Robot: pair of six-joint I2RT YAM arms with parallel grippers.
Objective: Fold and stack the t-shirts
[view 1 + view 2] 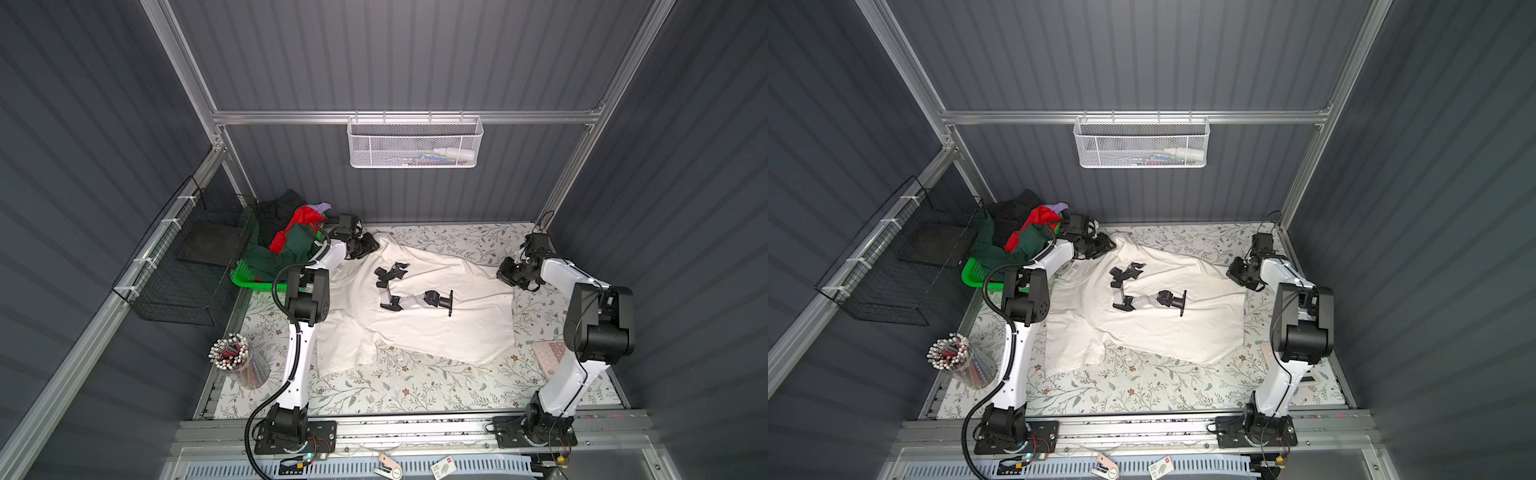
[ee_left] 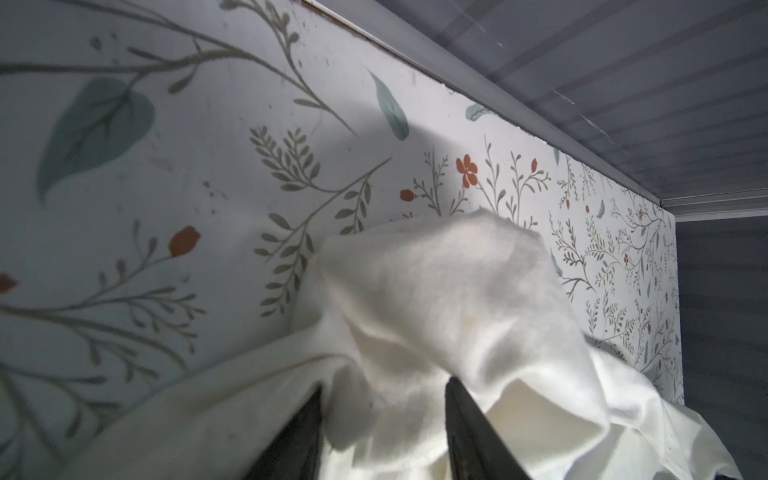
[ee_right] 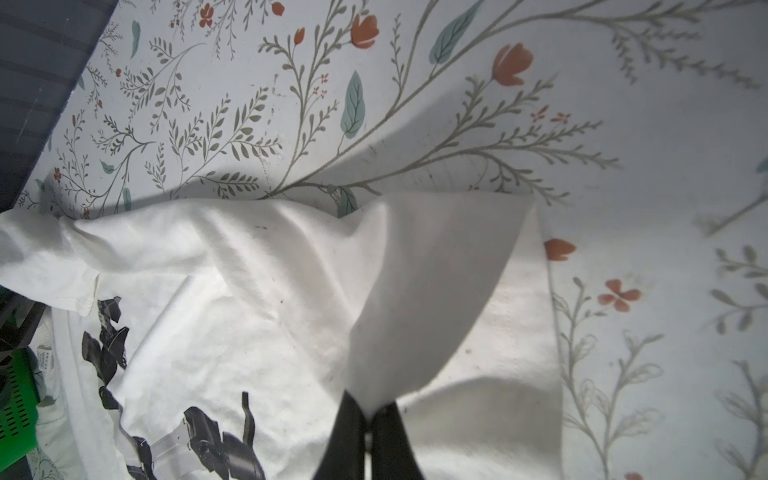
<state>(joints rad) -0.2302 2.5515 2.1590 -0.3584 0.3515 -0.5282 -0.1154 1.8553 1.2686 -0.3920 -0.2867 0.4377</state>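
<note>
One cream-white t-shirt (image 1: 436,332): soft wrinkled knit, spread on floral bench (image 1: 395,386).
Left tool (image 2: 384,384): part open at bunched fold.
Right tool (image 3: 370,405): pressed together on hem corner.
Wrist views: fingertips visible; top views hide them.

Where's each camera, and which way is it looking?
Top views: high in front, looking down at the table; both arms show.
Left wrist: on the left arm, looking across the table; jaws are part open at the white t-shirt.
Right wrist: on the right arm, looking across the table; jaws pinch its corner.
Shared: all show the t-shirt.
</note>
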